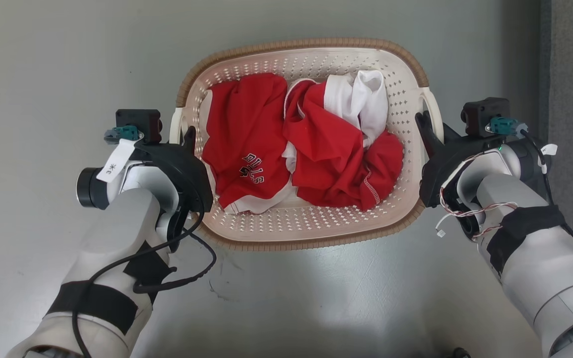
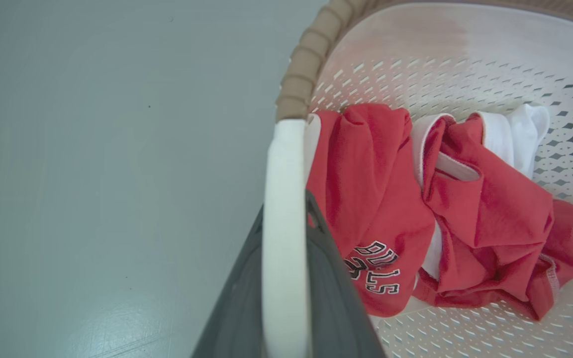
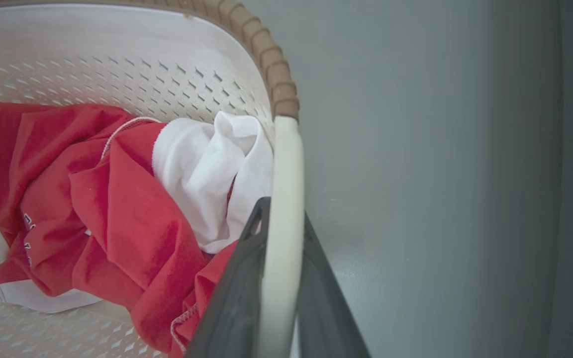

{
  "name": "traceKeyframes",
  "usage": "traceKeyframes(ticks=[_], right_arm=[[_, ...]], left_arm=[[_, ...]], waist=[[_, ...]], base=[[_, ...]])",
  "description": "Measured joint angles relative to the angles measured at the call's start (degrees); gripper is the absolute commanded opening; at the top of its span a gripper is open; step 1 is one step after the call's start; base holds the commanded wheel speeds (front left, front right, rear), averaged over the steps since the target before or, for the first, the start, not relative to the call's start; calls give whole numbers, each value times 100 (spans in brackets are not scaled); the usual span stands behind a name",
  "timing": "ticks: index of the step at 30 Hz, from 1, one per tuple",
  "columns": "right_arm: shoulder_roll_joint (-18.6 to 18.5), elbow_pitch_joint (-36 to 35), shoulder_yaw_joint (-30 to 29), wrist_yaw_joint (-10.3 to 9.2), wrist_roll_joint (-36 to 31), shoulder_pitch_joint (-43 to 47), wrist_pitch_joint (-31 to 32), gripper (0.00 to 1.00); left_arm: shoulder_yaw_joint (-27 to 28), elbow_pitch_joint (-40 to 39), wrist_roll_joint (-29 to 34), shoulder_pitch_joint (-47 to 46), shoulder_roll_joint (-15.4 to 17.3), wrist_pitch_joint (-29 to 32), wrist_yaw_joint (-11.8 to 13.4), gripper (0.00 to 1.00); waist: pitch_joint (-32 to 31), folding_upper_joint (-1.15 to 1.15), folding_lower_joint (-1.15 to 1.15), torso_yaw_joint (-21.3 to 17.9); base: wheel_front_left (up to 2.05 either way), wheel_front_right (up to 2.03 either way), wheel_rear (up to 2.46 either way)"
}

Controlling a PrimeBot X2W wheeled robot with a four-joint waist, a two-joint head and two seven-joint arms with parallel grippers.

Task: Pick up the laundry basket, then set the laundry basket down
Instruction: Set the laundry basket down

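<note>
My left gripper (image 1: 183, 136) clamps the left handle (image 2: 282, 209), and my right gripper (image 1: 428, 124) clamps the right handle (image 3: 282, 209). The laundry basket (image 1: 306, 63) lies between them above the grey floor (image 1: 43, 59), its long axis running arm to arm, equally near both.

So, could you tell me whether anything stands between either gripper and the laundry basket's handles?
Nothing visible does. The left gripper clasps the left handle of the laundry basket, the right gripper the right handle, a finger on each side.
</note>
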Motion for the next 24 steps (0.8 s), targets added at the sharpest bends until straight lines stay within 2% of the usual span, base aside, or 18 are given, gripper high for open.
traceKeyframes(ticks=[9, 10, 11, 12, 13, 24], right_arm=[[10, 80, 47, 0, 0, -49, -78, 0], [10, 81, 46, 0, 0, -49, -102, 11], [11, 82, 48, 0, 0, -54, -102, 40], [10, 90, 54, 2, 0, -55, -101, 86], [10, 90, 54, 2, 0, -55, -101, 100], [51, 160, 92, 5, 0, -72, -185, 100]], left_arm=[[-105, 4, -81, -1, -1, -57, 16, 0], [-114, 3, -88, -1, 0, -59, 18, 0], [-116, 0, -102, -1, 0, -77, 23, 0], [-124, -5, -114, -5, 2, -102, 22, 50], [-124, -5, -114, -5, 2, -102, 22, 100], [-258, -34, -203, -107, -3, -108, 15, 100]], waist=[[29, 0, 0, 5], [30, 0, 0, 6], [32, 0, 0, 7], [33, 0, 0, 8], [33, 0, 0, 8], [-22, 0, 0, 23]], base=[[0, 0, 0], [0, 0, 0], [0, 0, 0], [0, 0, 0], [0, 0, 0], [0, 0, 0]])
